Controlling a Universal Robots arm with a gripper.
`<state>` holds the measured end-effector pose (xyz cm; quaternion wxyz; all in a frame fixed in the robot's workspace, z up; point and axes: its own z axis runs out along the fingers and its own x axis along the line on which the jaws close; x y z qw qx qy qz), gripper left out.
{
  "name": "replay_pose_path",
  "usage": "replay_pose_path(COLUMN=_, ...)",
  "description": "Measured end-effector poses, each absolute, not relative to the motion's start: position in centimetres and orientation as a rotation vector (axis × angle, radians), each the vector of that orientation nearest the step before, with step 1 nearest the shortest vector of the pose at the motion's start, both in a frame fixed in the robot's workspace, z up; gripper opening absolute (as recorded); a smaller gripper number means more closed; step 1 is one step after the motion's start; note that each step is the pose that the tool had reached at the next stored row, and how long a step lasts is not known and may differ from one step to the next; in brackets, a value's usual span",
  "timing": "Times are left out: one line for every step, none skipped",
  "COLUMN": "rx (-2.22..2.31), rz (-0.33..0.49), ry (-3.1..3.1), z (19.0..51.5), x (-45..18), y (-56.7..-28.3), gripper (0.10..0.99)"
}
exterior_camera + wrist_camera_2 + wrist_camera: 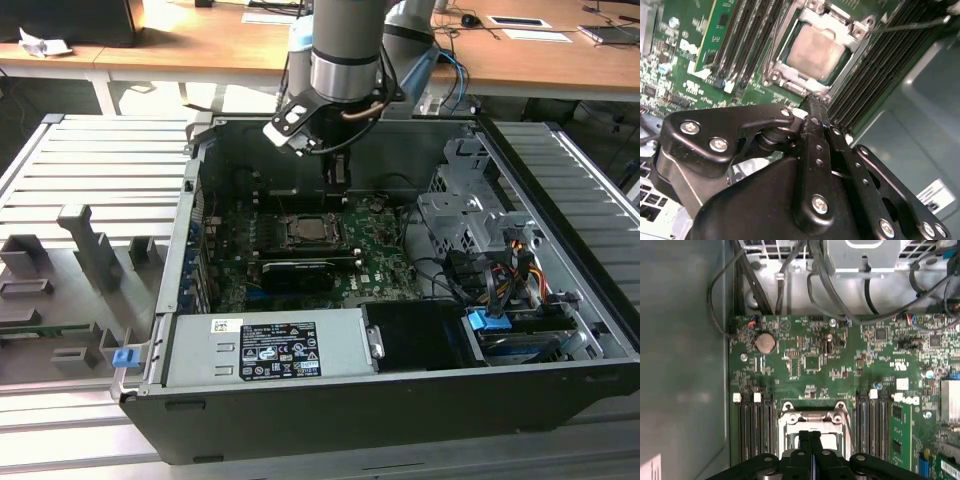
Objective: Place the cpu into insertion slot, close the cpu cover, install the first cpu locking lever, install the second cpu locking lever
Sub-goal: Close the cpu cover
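Presently, the cpu (815, 47) is seen seated in the insertion slot (790, 86), framed by the lowered cpu cover (859, 34). The hand (813, 101) is held closed and empty just beside the slot's rim, fingers pressed together, judged to form one narrow pressing tip.

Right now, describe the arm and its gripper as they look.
The arm is a silver-grey cylinder with pale blue joint caps and thin cables at the wrist. A white block sits there. The gripper is black linkage bars with silver screw heads.
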<state>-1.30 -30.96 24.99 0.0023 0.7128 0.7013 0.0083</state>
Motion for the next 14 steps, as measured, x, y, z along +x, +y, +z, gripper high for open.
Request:
replay_pose_path(rx=2.236, rz=0.026, ry=2.200, z=25.0, x=-1.7, y=-31.0, gripper=0.106)
replay_pose_path(rx=2.236, rz=0.025, ry=2.200, z=24.9, x=-2.0, y=-31.0, gripper=0.106)
replay_pose_path(rx=2.236, rz=0.026, ry=2.200, z=24.8, x=-2.3, y=-31.0, gripper=0.106)
replay_pose_path(rx=2.235, rz=0.026, ry=2.201, z=24.6, x=-2.4, y=-31.0, gripper=0.106)
replay_pose_path(rx=2.234, rz=0.026, ry=2.202, z=24.5, x=-2.5, y=-31.0, gripper=0.106)
replay_pose_path(rx=2.229, rz=0.026, ry=2.207, z=24.2, x=-2.6, y=-31.0, gripper=0.106)
replay_pose_path(rx=2.222, rz=0.026, ry=2.215, z=24.0, x=-2.7, y=-31.0, gripper=0.106)
replay_pose_path(rx=2.208, rz=0.026, ry=2.229, z=23.8, x=-2.7, y=-31.0, gripper=0.106)
replay_pose_path(rx=2.197, rz=0.027, ry=2.240, z=23.7, x=-2.8, y=-31.0, gripper=0.106)
replay_pose_path(rx=2.188, rz=0.026, ry=2.248, z=23.6, x=-2.8, y=-31.0, gripper=0.106)
replay_pose_path(rx=2.185, rz=0.026, ry=2.252, z=23.6, x=-2.9, y=-31.0, gripper=0.106)
replay_pose_path(rx=2.182, rz=0.026, ry=2.254, z=23.6, x=-3.0, y=-31.0, gripper=0.106)
replay_pose_path(rx=2.180, rz=0.026, ry=2.256, z=23.6, x=-3.1, y=-31.0, gripper=0.106)
replay_pose_path(rx=2.178, rz=0.026, ry=2.258, z=23.6, x=-3.1, y=-31.1, gripper=0.106)
